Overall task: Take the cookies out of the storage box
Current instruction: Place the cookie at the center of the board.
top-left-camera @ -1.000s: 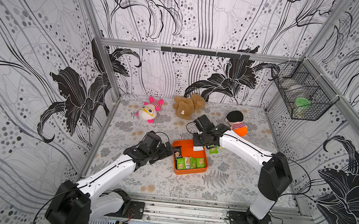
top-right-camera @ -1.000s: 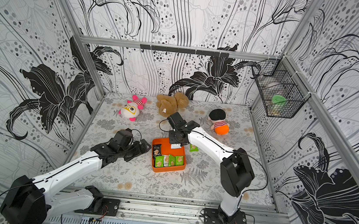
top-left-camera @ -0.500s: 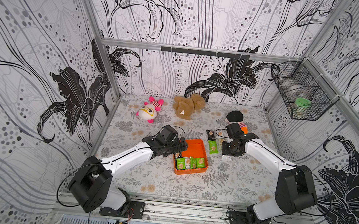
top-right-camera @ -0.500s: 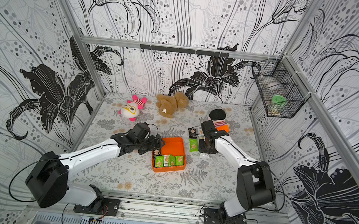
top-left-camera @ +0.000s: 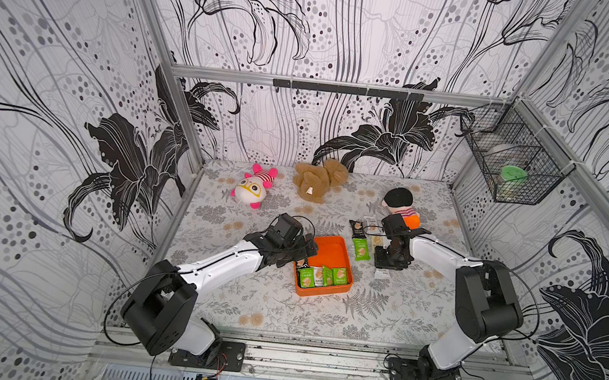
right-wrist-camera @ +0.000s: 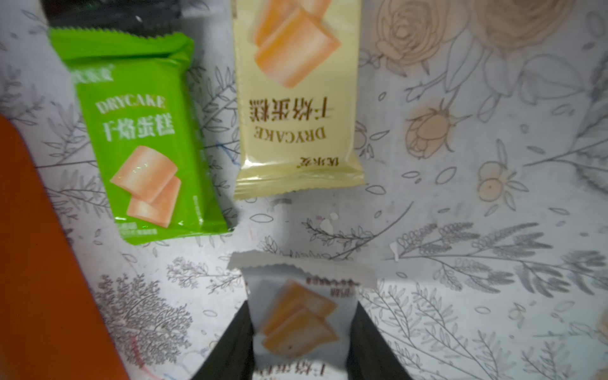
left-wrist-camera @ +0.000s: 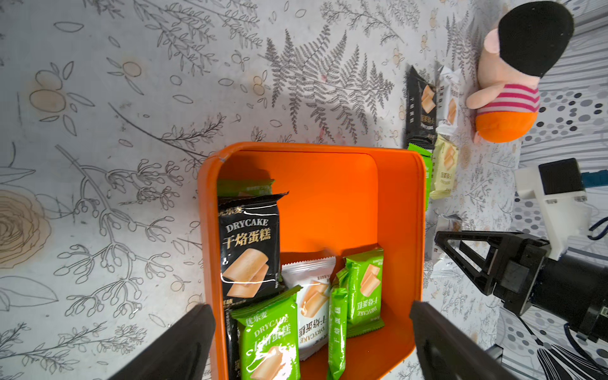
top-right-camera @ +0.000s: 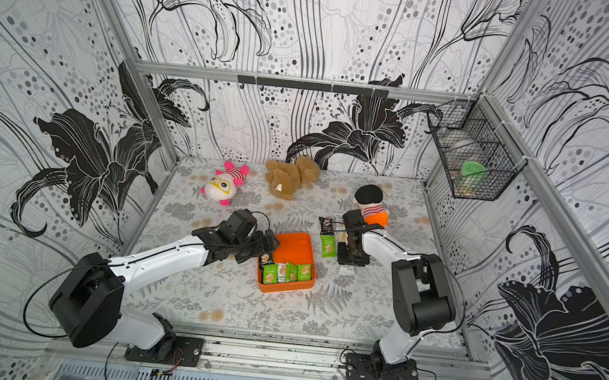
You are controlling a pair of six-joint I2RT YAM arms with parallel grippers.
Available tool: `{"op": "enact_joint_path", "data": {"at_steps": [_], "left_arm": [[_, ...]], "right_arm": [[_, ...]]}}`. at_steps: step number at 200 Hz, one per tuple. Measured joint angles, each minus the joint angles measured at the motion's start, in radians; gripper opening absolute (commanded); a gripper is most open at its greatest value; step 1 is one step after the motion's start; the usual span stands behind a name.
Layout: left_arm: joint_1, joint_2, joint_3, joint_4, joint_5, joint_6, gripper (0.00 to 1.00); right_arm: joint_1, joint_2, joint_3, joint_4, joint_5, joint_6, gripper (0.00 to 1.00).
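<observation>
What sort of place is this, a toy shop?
Probably a robot test booth: two arms bolted to a rail, patterned walls on a metal frame, and props like plush toys and an orange storage box.

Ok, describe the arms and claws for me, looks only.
Both the left arm and right arm have glossy white links, bulky black joint housings and thin black cables looping outside. The left claw and right claw are matte black with flat tapering fingers.

Both top views are looking steeply down from high in front of the storage box (top-left-camera: 329, 248), sharing the whole worktop (top-left-camera: 378, 314). The left wrist camera is looking closely down into it; the right, closely just beside it.
</observation>
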Motion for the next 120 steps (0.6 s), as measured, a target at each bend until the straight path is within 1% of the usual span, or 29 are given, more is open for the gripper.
{"op": "enact_joint_path", "data": {"at_steps": [18, 37, 63, 103, 120], "left_arm": [[0.0, -0.004, -0.014, 0.0, -0.006, -0.006, 0.97], [0.0, -0.016, -0.03, 0.002, -0.012, -0.013, 0.97], [0.0, -0.046, -0.063, 0.008, -0.022, -0.024, 0.97], [0.0, -0.09, -0.11, 0.025, -0.043, -0.031, 0.97], [0.0, -0.1, -0.14, 0.038, -0.046, -0.035, 0.97]], "right_arm": [[-0.001, 0.01, -0.007, 0.004, -0.007, -0.003, 0.48], [-0.001, 0.014, -0.007, 0.009, -0.01, -0.013, 0.56], [-0.001, 0.014, -0.004, 0.0, -0.008, -0.023, 0.62], [0.004, -0.013, 0.06, -0.074, -0.009, -0.016, 0.62], [0.037, -0.056, 0.098, -0.105, -0.011, 0.006, 0.61]]}}
